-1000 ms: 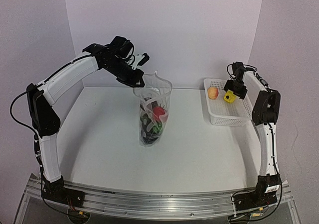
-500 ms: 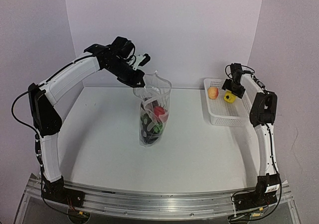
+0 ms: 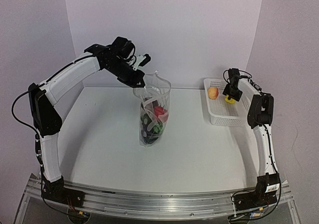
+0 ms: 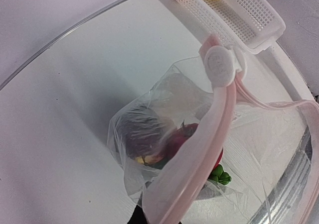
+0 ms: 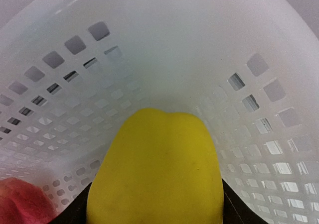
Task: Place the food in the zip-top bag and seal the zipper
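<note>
The clear zip-top bag (image 3: 153, 109) stands upright mid-table with its mouth open. It holds red (image 3: 159, 111), green (image 3: 157, 128) and dark toy food. My left gripper (image 3: 138, 79) is shut on the bag's rim and holds it up. In the left wrist view the pinkish zipper strip (image 4: 209, 134) runs up from my jaws over the red (image 4: 179, 134), purple (image 4: 137, 132) and green (image 4: 219, 175) pieces. My right gripper (image 3: 231, 95) is down in the white basket (image 3: 227, 117), shut on a yellow toy pepper (image 5: 157, 169). A peach (image 3: 213, 92) lies beside it.
The white perforated basket (image 5: 164, 55) sits at the table's back right, close to the wall, and its walls surround my right gripper. The peach's reddish side (image 5: 20, 201) shows at the lower left of the right wrist view.
My right gripper has moved down onto the yellow pepper. The left arm and the bag have stayed nearly still.
</note>
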Tool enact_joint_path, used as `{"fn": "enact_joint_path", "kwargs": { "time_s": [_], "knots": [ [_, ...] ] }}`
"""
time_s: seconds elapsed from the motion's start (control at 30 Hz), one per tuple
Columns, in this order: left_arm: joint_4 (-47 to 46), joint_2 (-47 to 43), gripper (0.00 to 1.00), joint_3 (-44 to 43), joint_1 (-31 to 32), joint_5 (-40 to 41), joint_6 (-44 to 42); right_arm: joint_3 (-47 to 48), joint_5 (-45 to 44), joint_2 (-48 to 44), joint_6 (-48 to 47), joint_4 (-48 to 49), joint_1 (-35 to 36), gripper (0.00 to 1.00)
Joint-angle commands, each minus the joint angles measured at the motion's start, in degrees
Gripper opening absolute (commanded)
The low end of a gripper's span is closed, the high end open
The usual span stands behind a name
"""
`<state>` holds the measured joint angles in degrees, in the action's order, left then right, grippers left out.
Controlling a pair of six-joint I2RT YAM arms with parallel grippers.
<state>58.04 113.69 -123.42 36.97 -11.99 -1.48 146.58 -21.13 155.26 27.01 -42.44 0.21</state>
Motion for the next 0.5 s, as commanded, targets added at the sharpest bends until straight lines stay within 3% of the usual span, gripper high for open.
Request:
{"fn": "enact_joint_path", "kwargs": {
  "time_s": [0.0, 0.1, 0.33, 0.47],
  "knots": [
    [-0.5, -0.3, 0.00, -1.7, 0.0, -0.8, -0.3, 0.2, 0.0, -1.8, -1.3, 1.0, 0.2, 0.58],
    [-0.5, -0.4, 0.00, -1.7, 0.0, -0.9, -0.2, -1.2, 1.7, -4.9, -2.6, 1.3, 0.2, 0.42],
    [-0.7, -0.8, 0.00, -1.5, 0.0, -1.1, -0.1, -7.2, 8.4, -21.9, -7.4, 1.7, 2.9, 0.31],
    [-1.0, -0.8, 0.00, -1.3, 0.0, -0.2, 0.3, -13.2, 15.0, -36.3, -8.3, 2.2, 9.4, 0.28]
  ]
}}
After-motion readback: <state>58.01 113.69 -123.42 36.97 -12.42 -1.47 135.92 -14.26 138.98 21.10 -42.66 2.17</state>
